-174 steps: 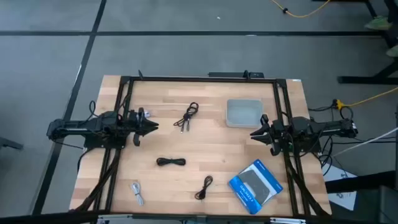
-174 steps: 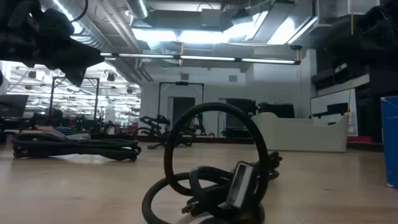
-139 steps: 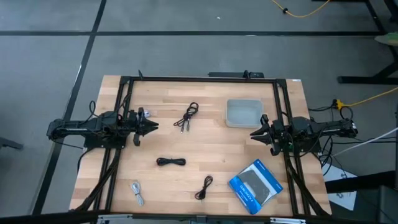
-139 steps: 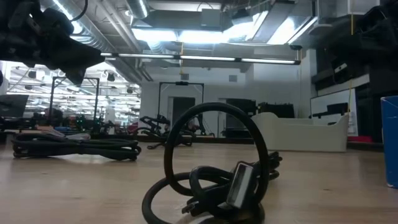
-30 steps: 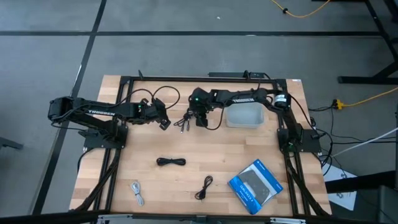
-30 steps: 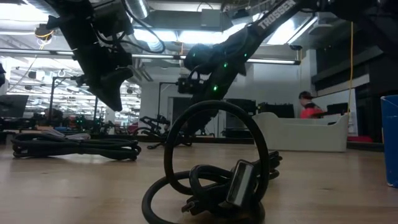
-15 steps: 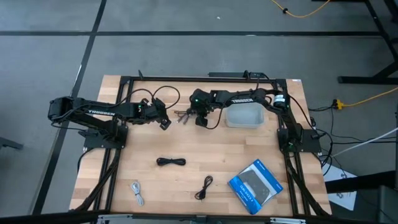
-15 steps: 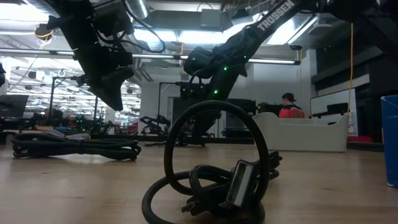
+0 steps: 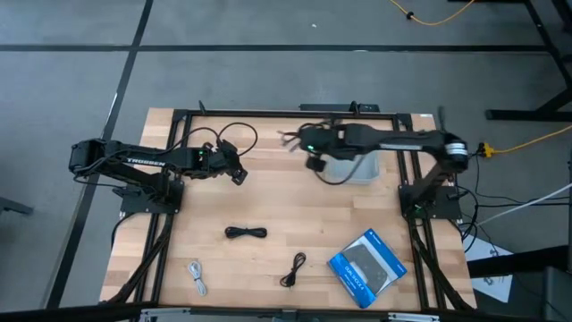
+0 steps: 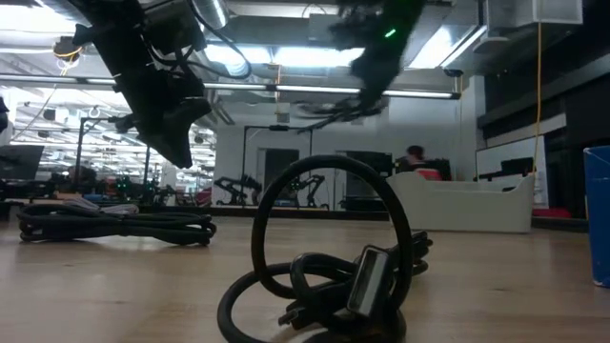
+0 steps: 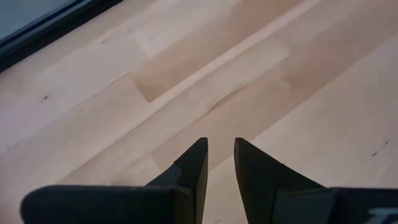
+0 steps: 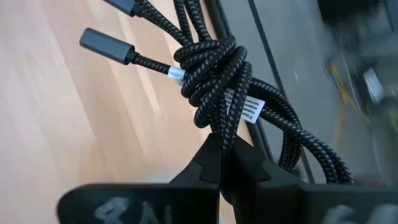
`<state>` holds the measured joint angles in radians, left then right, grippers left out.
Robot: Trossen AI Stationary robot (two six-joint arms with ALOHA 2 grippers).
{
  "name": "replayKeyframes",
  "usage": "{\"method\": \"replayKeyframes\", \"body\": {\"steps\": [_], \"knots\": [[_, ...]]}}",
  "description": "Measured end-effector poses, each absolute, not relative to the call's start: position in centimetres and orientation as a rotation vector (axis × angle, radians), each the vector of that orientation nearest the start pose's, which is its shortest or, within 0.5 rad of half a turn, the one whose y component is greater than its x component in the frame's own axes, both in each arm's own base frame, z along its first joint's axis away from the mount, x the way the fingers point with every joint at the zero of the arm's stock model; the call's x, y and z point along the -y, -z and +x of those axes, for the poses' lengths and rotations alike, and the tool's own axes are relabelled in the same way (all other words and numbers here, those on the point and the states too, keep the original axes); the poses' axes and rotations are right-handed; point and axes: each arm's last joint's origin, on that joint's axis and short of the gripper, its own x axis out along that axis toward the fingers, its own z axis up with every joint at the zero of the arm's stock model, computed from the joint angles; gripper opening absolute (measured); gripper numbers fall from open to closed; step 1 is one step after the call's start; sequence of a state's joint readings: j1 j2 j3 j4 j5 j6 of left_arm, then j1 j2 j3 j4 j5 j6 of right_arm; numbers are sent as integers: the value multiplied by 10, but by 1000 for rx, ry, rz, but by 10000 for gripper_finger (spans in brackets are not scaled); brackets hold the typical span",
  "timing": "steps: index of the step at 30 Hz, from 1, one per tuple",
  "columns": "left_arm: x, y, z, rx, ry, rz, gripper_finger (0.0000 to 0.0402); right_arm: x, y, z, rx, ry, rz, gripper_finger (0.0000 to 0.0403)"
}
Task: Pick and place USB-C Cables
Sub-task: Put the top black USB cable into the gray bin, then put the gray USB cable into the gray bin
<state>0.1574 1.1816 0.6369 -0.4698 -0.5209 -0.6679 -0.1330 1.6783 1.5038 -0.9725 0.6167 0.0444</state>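
Over the light wooden table (image 9: 295, 215), beside the translucent grey rectangular tray (image 9: 362, 166), half hidden under my arm, my right gripper (image 12: 227, 163) is clamped on a black braided coiled USB-C cable (image 12: 217, 68), lifted and blurred from above. My left gripper (image 11: 219, 163) hovers empty, fingers narrowly parted, further left.

Motion-blurred black cable (image 10: 324, 110) beneath the right gripper (image 10: 367, 67); one cable end (image 12: 134, 6) cut off by the frame edge.
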Motion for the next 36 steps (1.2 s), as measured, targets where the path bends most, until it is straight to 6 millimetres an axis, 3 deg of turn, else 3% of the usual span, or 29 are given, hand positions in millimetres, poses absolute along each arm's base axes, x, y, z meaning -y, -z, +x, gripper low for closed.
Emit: {"method": "replayKeyframes", "body": {"steps": [6,9,12,17,21,26,31,36], "knots": [[-47,-193,205,-749,-934,-427,73,39,-337,263,-1122,865,-3,10],[-47,-193,205,-749,-934,-427,73,31,-331,238,-1119,914,68,10],[-47,-193,205,-749,-934,-427,73,28,-309,220,-1106,947,117,10],[-47,-193,205,-746,-941,-422,73,25,-257,207,-1106,888,205,10],[-47,-193,204,-741,-949,-420,73,24,-233,200,-1118,876,220,10],[-47,-193,204,-741,-949,-420,73,25,-217,194,-1143,907,224,51],[-47,-193,204,-740,-950,-420,73,29,-215,194,-1136,924,237,103],[-47,-193,204,-739,-952,-423,73,33,-215,193,-1136,942,249,125]]}}
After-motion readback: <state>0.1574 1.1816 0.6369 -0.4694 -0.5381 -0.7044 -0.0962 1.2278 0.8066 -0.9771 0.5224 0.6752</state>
